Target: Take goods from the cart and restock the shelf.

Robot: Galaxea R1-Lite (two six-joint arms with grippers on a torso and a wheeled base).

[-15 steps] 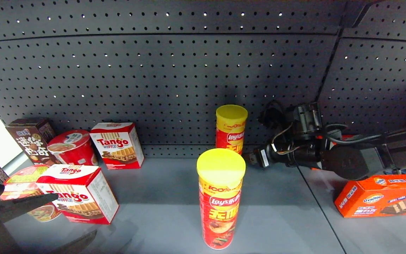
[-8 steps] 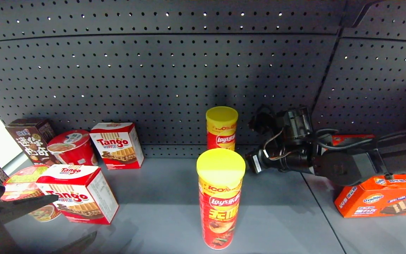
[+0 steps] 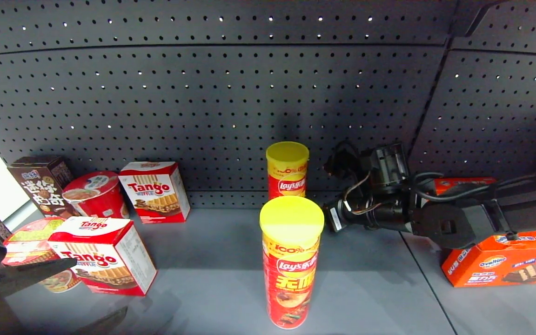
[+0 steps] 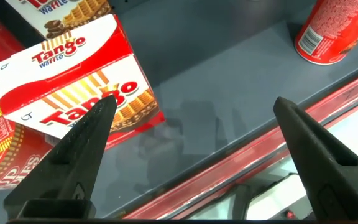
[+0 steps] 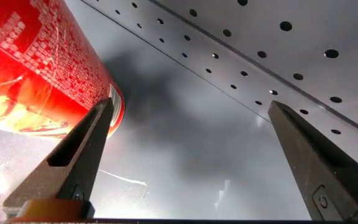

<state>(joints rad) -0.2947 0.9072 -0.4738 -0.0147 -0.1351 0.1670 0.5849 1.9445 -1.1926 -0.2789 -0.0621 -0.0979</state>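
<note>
Two red chip cans with yellow lids stand on the grey shelf [image 3: 203, 251]. The front can [image 3: 291, 260] is near the shelf's front edge, and its base [image 4: 331, 31] shows in the left wrist view. The rear can [image 3: 287, 170] stands by the pegboard, just left of my right arm's wrist [image 3: 370, 209]. My right gripper [image 5: 188, 106] is open, its one finger [image 5: 82, 155] lying against the rear can's lower side [image 5: 36, 74], with bare shelf between the fingers. My left gripper [image 4: 194, 102] is open over the shelf's front left, beside a Tango box [image 4: 73, 81].
Snack boxes and red cup noodles [image 3: 93, 193] crowd the shelf's left end, with a Tango box [image 3: 105, 260] in front and another [image 3: 156, 188] behind. An orange box [image 3: 505, 263] lies on the right under my right arm. A red strip [image 4: 260, 162] marks the shelf's front edge.
My right arm has moved left along the back of the shelf, and the rear can has shifted left with it. The front can and the left arm are unmoved.
</note>
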